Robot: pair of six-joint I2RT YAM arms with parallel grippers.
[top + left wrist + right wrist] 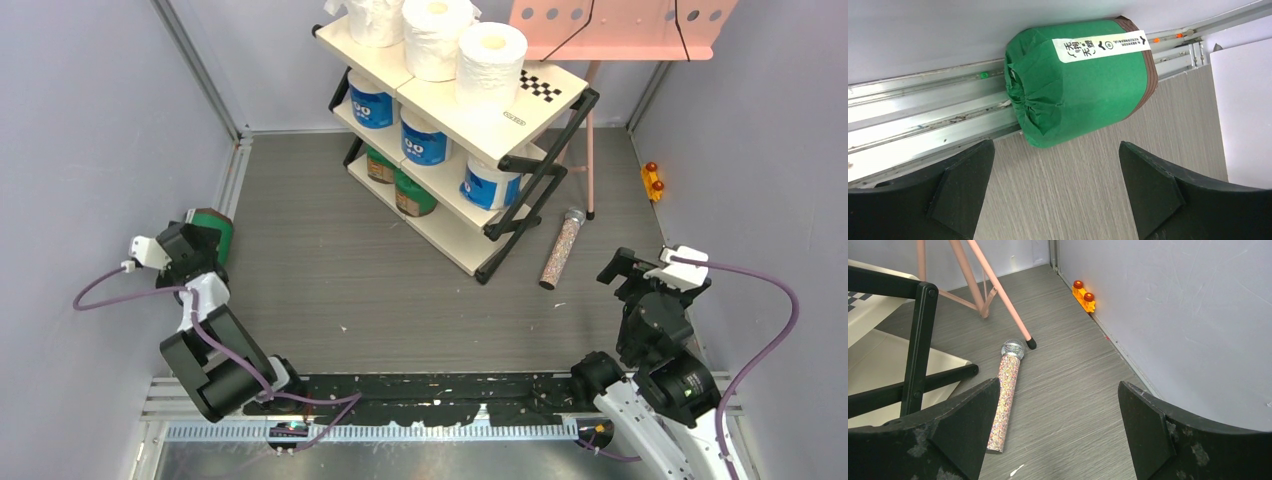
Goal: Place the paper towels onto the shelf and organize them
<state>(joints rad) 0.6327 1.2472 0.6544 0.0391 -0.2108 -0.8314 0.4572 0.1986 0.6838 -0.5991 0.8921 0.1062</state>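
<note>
The shelf (pixel 445 100) stands at the back centre. Three white rolls (pixel 437 35) stand on its top tier. Three blue rolls (pixel 424 140) are on the middle tier, and two green rolls (pixel 412 195) on the bottom tier. A third green roll (pixel 213 230) lies on its side on the floor against the left wall rail; in the left wrist view (pixel 1078 80) it fills the upper middle. My left gripper (pixel 195 238) (pixel 1055 150) is open just short of it, touching nothing. My right gripper (pixel 620 268) (pixel 1058 385) is open and empty over bare floor, right of the shelf's black frame (pixel 918 340).
A speckled microphone (pixel 562 248) (pixel 1005 390) lies on the floor by the shelf's right foot. The pink music stand (pixel 620 25) is behind it, one leg (pixel 998 295) near the microphone. An orange toy (pixel 652 180) (pixel 1083 295) sits at the right wall. An aluminium rail (pixel 923 115) runs along the left wall.
</note>
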